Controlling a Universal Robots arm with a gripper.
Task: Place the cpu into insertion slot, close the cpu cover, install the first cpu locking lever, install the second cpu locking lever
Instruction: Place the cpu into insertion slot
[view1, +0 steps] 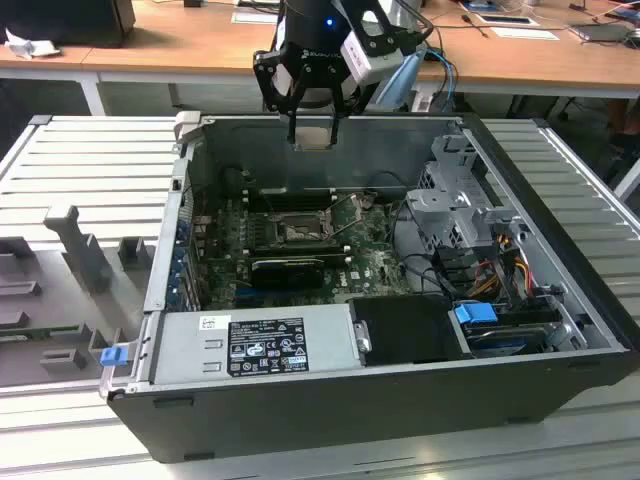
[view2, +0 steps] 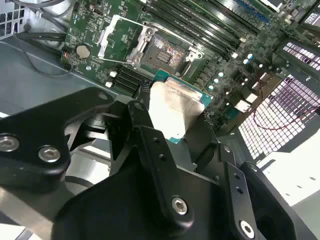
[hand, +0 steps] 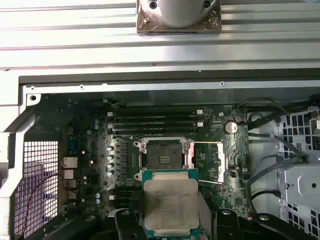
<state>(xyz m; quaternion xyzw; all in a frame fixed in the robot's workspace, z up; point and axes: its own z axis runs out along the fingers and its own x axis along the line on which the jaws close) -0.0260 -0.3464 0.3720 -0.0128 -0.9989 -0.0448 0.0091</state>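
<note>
- My gripper (view1: 315, 128) hangs over the motherboard in the open computer case (view1: 400, 410), its 2 jaws pinching the cpu (view1: 315, 136) by opposite edges
- In both wrist views the cpu (hand: 171, 202) (view2: 175, 112) lies flat between my fingers (hand: 125, 226) (view2: 142, 125), pale metal top towards the cameras and green rim showing; it is up in the air, apart from the board
- The case lies on its side on a ribbed metal table (view1: 80, 160), open side up
- Inside it the green motherboard (view1: 370, 250) covers the floor, and a grey labelled power-supply box (view1: 265, 345) sits along the near wall
- A metal drive cage (view1: 450, 205) with coloured cables (view1: 490, 270) fills the case's end at the exterior view's right
- The insertion slot (hand: 162, 155) (view2: 162, 52) sits mid-board, its contacts bare
- The cpu cover (hand: 220, 165) (view2: 106, 36) is swung open, lying beside the slot
- 4 long memory slots (hand: 155, 122) run beside the slot
</note>
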